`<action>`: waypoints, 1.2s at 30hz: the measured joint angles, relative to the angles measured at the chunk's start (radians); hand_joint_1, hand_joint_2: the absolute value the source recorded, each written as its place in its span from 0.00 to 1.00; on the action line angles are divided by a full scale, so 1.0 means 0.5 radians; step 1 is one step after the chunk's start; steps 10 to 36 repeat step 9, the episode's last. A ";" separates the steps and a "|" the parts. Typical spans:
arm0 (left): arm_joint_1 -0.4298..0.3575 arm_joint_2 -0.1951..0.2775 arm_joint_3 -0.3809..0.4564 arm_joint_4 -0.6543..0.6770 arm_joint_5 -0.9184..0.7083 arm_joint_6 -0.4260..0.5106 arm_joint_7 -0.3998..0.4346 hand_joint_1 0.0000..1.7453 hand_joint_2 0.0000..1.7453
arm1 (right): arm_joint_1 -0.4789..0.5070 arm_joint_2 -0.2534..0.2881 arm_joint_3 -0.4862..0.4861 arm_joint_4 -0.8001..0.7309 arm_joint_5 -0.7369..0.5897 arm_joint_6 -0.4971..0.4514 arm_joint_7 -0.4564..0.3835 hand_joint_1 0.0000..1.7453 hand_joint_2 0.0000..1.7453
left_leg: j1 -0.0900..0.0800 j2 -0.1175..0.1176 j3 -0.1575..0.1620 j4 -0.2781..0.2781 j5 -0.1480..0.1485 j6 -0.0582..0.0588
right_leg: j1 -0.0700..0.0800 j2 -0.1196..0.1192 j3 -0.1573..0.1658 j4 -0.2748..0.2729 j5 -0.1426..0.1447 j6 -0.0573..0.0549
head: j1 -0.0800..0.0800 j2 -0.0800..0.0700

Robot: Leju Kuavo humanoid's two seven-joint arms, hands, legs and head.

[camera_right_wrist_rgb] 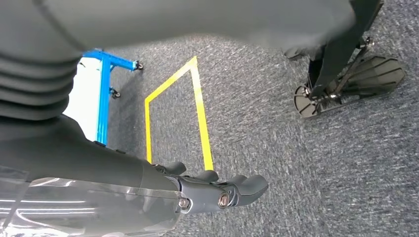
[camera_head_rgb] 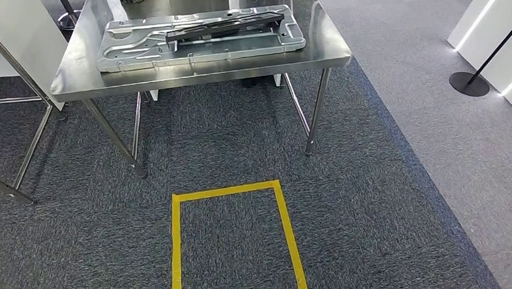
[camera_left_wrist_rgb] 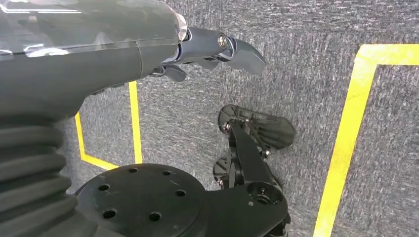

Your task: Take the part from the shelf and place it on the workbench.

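The part [camera_head_rgb: 200,36], a flat silver stamped panel with a black bar lying across it, rests on the steel workbench [camera_head_rgb: 74,77]. On the carpet before the bench, yellow tape [camera_head_rgb: 235,240] marks a rectangle. Both hands hang over the carpet (holding nothing): left hand [camera_left_wrist_rgb: 217,49] and right hand [camera_right_wrist_rgb: 217,190], fingers loosely extended.

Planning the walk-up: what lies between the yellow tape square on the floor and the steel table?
Bare grey carpet, as the head view shows: nothing stands between the yellow tape square and the steel table, whose legs meet the carpet just beyond the tape.
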 joint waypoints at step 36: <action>0.027 0.011 -0.159 -0.001 0.148 0.009 0.015 0.00 1.00 | 0.023 -0.007 0.119 -0.010 -0.114 -0.002 -0.029 0.00 1.00 | 0.002 0.000 0.001 -0.001 0.001 0.000 | 0.003 0.000 -0.001 0.001 0.000 0.000 | 0.000 0.000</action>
